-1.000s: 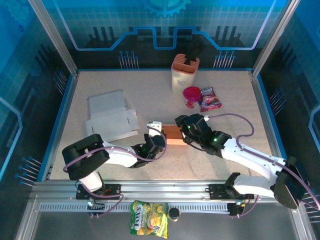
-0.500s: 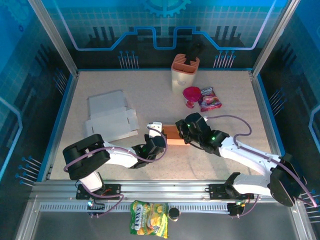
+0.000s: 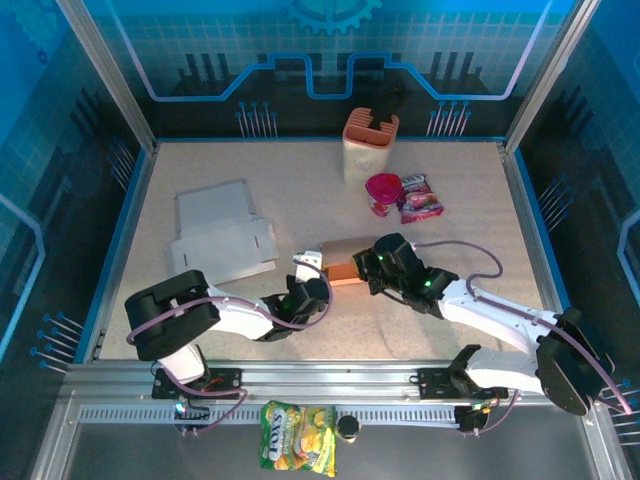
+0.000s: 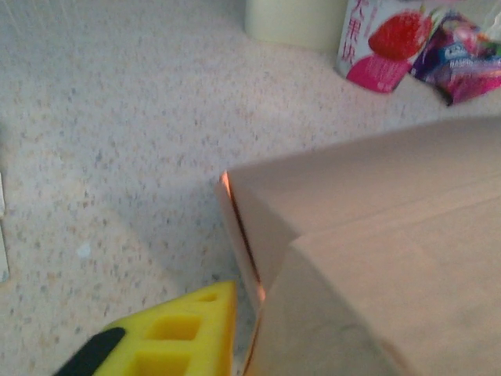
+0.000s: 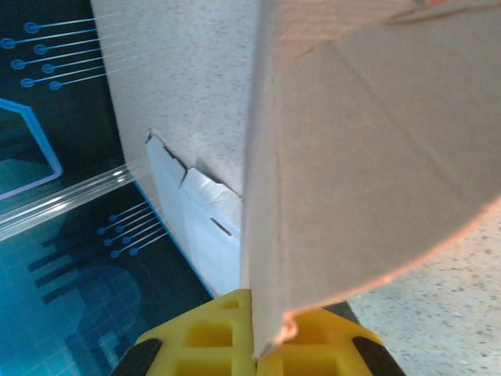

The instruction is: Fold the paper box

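The folded paper box [image 3: 347,258] is orange-brown, the flat cardboard sheet [image 3: 222,235] white, the bench [image 3: 200,180] speckled beige, the plastic cup [image 3: 382,190] magenta.

From above, the worktop [image 3: 450,210] is bright and evenly lit, with a blue glow on the walls [image 3: 60,150] around it. Shadows beside the box [image 3: 345,262] are short and soft. The left wrist view is hazy: the box is blurred close up, with a diffuse shadow left of it. In the right wrist view its flap is out of focus, the edge glowing orange, perhaps lit through.
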Controlling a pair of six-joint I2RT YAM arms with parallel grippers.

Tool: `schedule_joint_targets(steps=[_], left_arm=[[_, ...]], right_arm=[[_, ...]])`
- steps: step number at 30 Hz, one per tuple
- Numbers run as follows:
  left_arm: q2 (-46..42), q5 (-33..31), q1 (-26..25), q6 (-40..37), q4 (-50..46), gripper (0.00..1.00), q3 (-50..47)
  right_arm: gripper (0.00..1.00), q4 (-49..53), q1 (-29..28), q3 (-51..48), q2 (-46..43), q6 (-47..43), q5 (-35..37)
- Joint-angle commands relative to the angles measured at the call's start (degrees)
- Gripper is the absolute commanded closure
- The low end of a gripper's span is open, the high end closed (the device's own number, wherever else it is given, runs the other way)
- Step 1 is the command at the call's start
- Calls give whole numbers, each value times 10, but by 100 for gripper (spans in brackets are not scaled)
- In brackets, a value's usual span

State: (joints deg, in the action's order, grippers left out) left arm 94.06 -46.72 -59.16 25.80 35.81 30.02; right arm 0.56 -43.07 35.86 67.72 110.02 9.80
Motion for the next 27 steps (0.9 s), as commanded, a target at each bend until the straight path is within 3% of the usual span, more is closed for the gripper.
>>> schedule_joint_targets(steps=[1, 8, 15, 21, 27], left_arm=[[-42, 3, -8, 24, -34, 72, -19], [-129, 7, -30, 67, -108, 52, -45], [-255, 27, -32, 164, -290, 29, -16], [-282, 151, 23, 223, -447, 27, 68], [-270, 203, 39, 238, -476, 27, 91]], right_arm=[[100, 12, -1, -18, 0, 17, 8], [100, 5, 0, -32, 1, 18, 8], [100, 5, -1, -37, 0, 9, 3], [100, -2, -2, -51, 0, -4, -10], [100, -17, -1, -71, -5, -18, -25]])
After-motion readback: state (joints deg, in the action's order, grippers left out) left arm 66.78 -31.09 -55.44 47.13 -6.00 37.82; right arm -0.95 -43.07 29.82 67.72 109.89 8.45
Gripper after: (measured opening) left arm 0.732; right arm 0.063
